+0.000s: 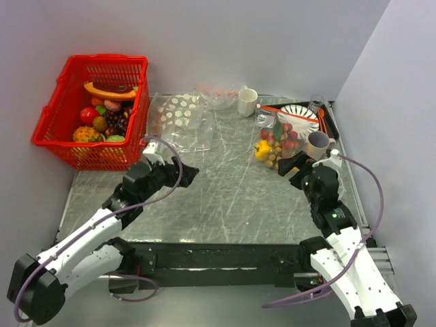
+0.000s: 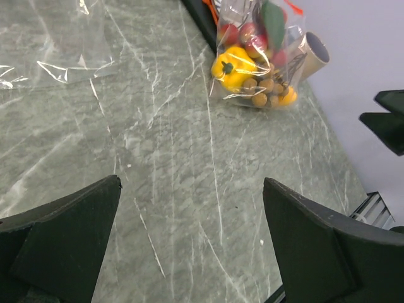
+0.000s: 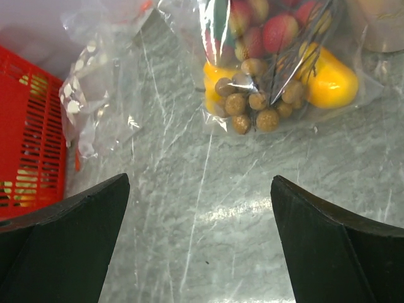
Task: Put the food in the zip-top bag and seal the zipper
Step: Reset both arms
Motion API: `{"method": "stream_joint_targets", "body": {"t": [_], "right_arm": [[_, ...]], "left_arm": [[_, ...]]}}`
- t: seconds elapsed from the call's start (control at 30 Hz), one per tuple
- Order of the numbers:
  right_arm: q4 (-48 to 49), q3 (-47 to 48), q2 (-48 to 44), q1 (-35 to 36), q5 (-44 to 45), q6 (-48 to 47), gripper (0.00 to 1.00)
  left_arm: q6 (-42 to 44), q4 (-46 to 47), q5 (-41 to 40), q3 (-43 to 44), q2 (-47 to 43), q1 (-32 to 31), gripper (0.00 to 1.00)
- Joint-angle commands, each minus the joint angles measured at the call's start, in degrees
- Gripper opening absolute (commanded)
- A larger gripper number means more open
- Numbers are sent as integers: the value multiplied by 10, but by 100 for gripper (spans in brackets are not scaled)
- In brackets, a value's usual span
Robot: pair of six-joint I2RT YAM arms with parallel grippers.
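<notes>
Clear plastic zip-top bag (image 1: pixel 279 138) sits on the right rear of the table, touching tan mug (image 1: pixel 317 144). It bulges with a yellow pepper (image 1: pixel 262 150), red fruits and brown balls. Orange-red zipper (image 2: pixel 291 7) is at its far end; can't tell if sealed. Left gripper (image 2: pixel 190 183): jaws wide, empty. Right gripper (image 3: pixel 199 178): wide, empty, near the bag.
</notes>
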Motion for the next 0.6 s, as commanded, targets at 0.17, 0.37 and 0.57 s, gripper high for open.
{"method": "stream_joint_targets", "body": {"t": [0.17, 0.37, 0.57], "right_arm": [[160, -107, -55, 2, -28, -65, 100], [160, -120, -87, 3, -24, -64, 100], [144, -110, -82, 2, -12, -62, 100]], "left_arm": [[37, 191, -1, -98, 0, -1, 99], [44, 198, 27, -90, 19, -4, 99], [42, 202, 15, -92, 25, -5, 99]]}}
